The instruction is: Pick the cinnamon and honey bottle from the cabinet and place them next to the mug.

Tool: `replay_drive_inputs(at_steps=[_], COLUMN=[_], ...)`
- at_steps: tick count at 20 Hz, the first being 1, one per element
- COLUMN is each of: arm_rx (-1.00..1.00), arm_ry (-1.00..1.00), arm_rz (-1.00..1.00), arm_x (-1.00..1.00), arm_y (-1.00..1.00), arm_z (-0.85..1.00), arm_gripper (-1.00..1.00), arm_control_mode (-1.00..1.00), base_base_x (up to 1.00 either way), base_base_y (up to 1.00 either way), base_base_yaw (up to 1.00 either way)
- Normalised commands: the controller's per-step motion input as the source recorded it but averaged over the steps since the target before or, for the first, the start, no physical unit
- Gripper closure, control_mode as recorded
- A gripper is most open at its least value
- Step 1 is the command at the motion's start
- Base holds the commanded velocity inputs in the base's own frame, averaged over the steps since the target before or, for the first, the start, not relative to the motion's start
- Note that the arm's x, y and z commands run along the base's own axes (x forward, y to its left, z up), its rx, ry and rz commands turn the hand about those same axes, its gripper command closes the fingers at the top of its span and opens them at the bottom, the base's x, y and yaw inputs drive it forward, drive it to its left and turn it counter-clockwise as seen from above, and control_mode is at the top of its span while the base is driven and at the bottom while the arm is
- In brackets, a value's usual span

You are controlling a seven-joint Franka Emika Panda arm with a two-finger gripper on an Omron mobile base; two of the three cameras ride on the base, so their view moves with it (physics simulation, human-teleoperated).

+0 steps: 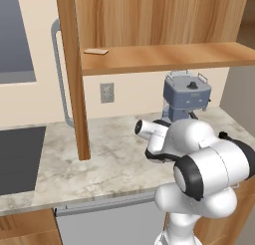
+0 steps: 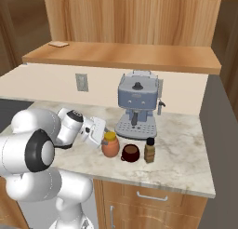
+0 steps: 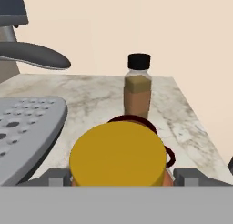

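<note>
A white robot arm reaches low over a marble counter (image 2: pixel 186 139) in front of a blue-grey coffee machine (image 2: pixel 137 107). Its gripper (image 2: pixel 103 135) sits at the honey bottle (image 2: pixel 110 145), a squat orange jar with a yellow lid, which stands on the counter just beside the mug (image 2: pixel 130 152); the cinnamon (image 2: pixel 149 150), a slim brown bottle with a dark cap, stands on the mug's other side. In the hand view the yellow lid (image 3: pixel 118 155) sits between the two finger tips (image 3: pixel 57 176), but whether they press the jar or have let go cannot be told. The placing looks nearly done. To finish well, the fingers should part fully and the hand should draw straight back or up, so the jar is not dragged into the mug. The cabinet (image 2: pixel 125 53) above holds only a small flat tan piece (image 2: pixel 58 43) on its shelf. No label, brand or writing can be read on anything.
</note>
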Motion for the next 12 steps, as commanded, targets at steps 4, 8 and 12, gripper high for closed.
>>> replay_drive_inputs(at_steps=[4, 8, 12], arm_rx=[0.00, 0.00, 0.00], arm_ry=[0.02, 0.00, 0.00], arm_rz=[0.00, 0.00, 0.00], arm_x=[0.00, 0.00, 0.00], arm_y=[0.00, 0.00, 0.00], arm_z=[0.00, 0.00, 0.00], arm_gripper=[1.00, 1.00, -1.00], arm_control_mode=[-1.00, -1.00, -1.00], base_base_x=[0.00, 0.00, 0.00], base_base_y=[0.00, 0.00, 0.00], base_base_yaw=[0.00, 0.00, 0.00])
